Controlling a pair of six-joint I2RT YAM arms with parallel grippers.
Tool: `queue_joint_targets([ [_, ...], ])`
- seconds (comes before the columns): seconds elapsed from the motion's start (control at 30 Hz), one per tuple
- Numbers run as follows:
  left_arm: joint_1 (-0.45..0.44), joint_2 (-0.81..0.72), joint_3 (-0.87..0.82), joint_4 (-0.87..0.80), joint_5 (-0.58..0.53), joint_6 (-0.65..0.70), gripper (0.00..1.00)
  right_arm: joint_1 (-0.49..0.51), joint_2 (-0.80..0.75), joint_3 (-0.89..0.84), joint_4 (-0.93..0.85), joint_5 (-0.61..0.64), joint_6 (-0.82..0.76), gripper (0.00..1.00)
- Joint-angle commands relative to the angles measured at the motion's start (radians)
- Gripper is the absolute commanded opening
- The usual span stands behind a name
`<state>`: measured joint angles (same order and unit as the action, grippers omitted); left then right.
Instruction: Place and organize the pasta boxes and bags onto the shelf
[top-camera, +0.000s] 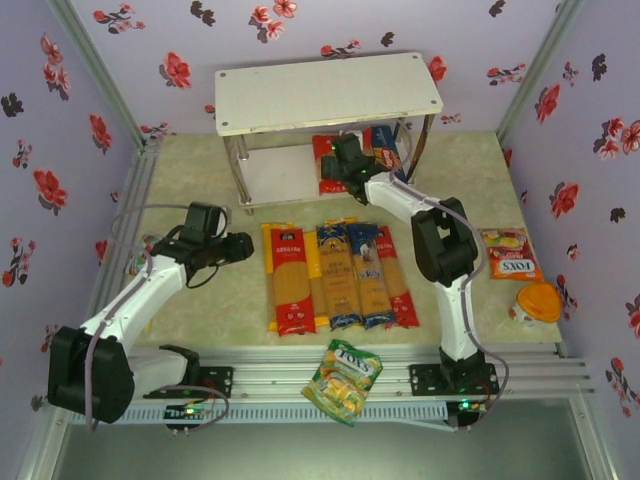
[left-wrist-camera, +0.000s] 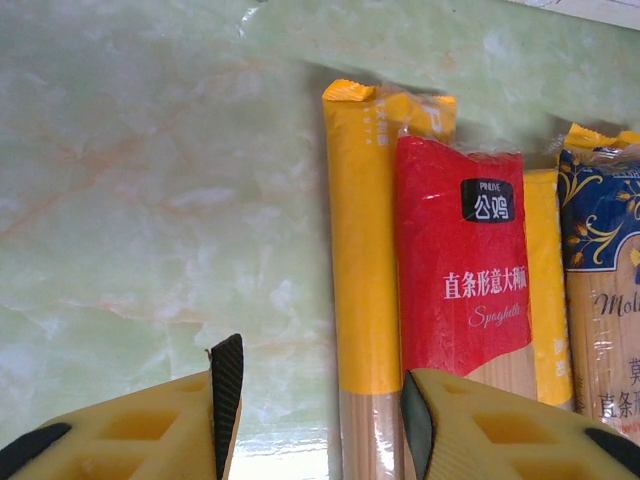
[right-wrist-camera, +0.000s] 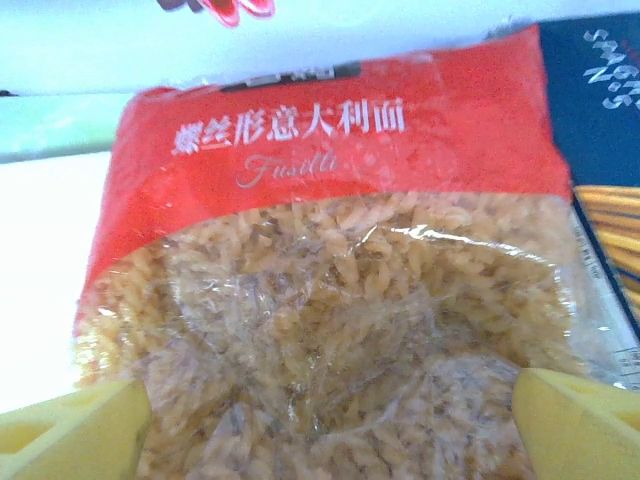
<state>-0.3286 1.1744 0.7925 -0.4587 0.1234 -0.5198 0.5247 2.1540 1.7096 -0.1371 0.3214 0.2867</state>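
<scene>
The right gripper (right-wrist-camera: 330, 400) stood with its yellow fingers spread wide at the lower corners of its wrist view, gripping nothing. Just beyond them the red fusilli bag (right-wrist-camera: 330, 200) lay on the white lower board of the shelf (right-wrist-camera: 40, 260), with a dark-blue box (right-wrist-camera: 600, 110) at its upper-right edge. In the top view this arm reached under the shelf's upper board. Pulling back carelessly could catch the bag's loose film and drag it off, or knock a thin metal leg. The left gripper (left-wrist-camera: 320, 385), jaws partly apart and empty, hovered low in its view over the marbled table (left-wrist-camera: 150, 200) and the near end of a yellow spaghetti pack (left-wrist-camera: 360, 250). A red spaghetti bag (left-wrist-camera: 460, 260) overlapped that pack on the right. Closing there might pinch both packs, or let the slick film slip and scatter the row.
</scene>
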Motion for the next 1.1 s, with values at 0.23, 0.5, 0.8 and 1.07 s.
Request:
queue_joint_targets([
  [0.23,0.012,-0.026,0.008,-0.020,-0.018,0.030,0.47,0.021,-0.135,-0.109,-0.060,0.091,0.024,0.55],
  [0.5,0.011,-0.025,0.011,-0.022,-0.016,0.033,0.46,0.020,-0.108,-0.089,-0.136,0.131,0.037,0.37],
  [0.8,-0.007,-0.064,0.008,-0.042,-0.035,0.013,0.45,0.020,-0.073,-0.077,-0.212,0.087,0.065,0.36],
  [1.07,-0.096,-0.055,0.015,-0.070,-0.118,-0.011,0.44,0.020,-0.066,-0.067,-0.263,0.042,0.075,0.36],
])
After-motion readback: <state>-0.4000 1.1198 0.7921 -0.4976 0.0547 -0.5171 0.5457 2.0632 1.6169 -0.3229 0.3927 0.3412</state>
